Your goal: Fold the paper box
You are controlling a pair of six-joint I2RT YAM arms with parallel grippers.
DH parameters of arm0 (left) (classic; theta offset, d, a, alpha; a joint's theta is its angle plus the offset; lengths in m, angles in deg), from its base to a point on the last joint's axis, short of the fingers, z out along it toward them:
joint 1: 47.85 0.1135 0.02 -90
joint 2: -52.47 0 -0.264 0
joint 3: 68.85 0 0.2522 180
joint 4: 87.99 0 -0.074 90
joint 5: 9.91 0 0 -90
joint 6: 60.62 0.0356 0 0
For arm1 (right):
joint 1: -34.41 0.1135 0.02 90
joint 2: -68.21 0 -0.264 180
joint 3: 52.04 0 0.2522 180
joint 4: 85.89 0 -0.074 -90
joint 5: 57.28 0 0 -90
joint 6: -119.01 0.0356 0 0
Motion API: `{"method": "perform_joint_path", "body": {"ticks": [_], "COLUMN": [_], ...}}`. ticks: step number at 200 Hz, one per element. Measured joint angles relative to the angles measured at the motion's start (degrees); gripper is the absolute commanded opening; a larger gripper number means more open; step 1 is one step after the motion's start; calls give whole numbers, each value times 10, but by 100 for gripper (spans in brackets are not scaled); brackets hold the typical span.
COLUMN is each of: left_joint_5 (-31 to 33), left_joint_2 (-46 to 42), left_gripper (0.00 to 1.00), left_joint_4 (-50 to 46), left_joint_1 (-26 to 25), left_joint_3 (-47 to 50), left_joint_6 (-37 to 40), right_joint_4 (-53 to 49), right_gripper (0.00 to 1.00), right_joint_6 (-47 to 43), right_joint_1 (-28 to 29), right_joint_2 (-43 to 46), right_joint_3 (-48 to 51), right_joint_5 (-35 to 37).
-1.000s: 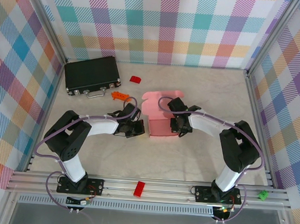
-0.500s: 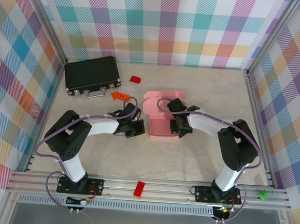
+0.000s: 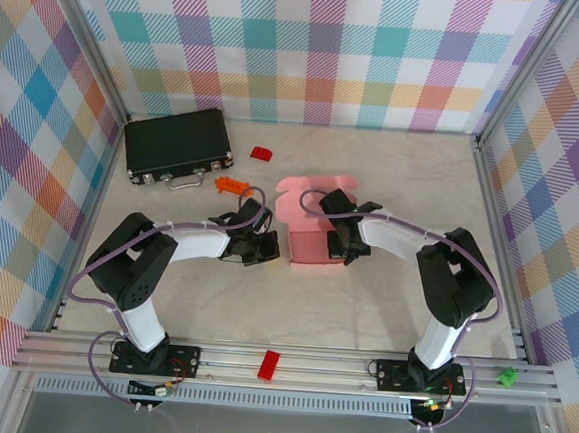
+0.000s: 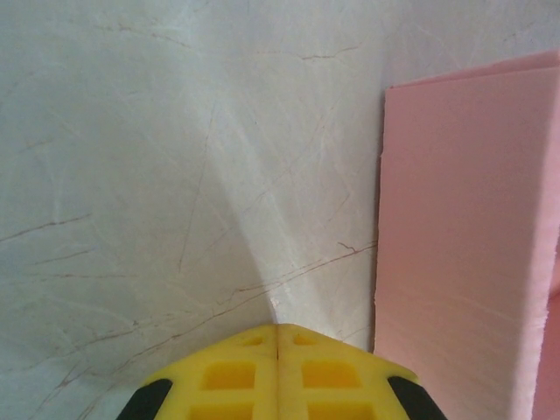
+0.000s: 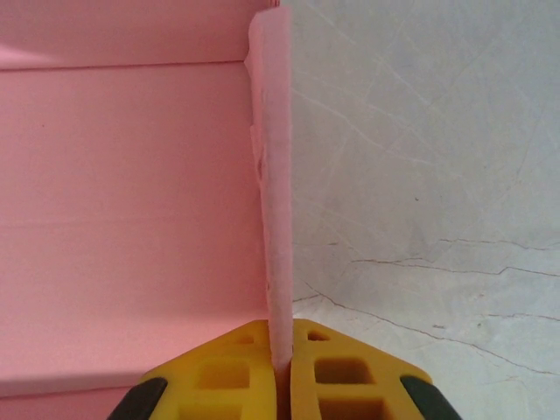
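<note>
Pinching the paper box (image 5: 131, 175) wall low in frame, the right gripper (image 5: 280, 350) should bend slowly; the left gripper (image 4: 278, 350) is closed, empty.

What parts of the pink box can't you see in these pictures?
- Top view: the right gripper covers the paper box's right wall.
- Left wrist view: the picture's right edge cuts the box off.
- Right wrist view: the pinched wall's lower end hides between the fingers.

Left arm (image 3: 198, 237) and right arm (image 3: 398, 235): white links, black joints, looping purple cables; the fingers (image 4: 227, 378) are yellow with square pockets.
</note>
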Motion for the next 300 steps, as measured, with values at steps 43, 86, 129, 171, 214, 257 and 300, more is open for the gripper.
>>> {"method": "perform_joint_path", "body": {"ticks": [43, 86, 129, 171, 214, 257, 300], "left_joint_5": [-4, -4, -4, -4, -4, -4, -5], "left_joint_2": [2, 4, 5, 5, 6, 6, 6], "left_gripper": [0, 0, 0, 0, 0, 0, 0], "left_joint_4": [-2, -2, -2, -2, -3, -3, -3], "left_joint_1": [0, 0, 0, 0, 0, 0, 0], "left_joint_3": [-3, -5, -5, -6, -7, -8, -8], "left_joint_6": [0, -1, -1, -1, 0, 0, 0], "right_joint_4": [-21, -43, -71, -82, -86, -87, -94], "right_gripper": [8, 8, 9, 10, 12, 17, 25], "right_joint_6": [-2, -1, -1, 0, 3, 12, 17], "right_joint_1": [17, 34, 46, 51, 51, 50, 47], "right_joint_2": [-18, -37, -63, -73, -78, -73, -59], "right_joint_3": [-20, -39, -64, -70, -73, -73, -73], "right_joint_5": [37, 75, 119, 140, 147, 138, 122]}}
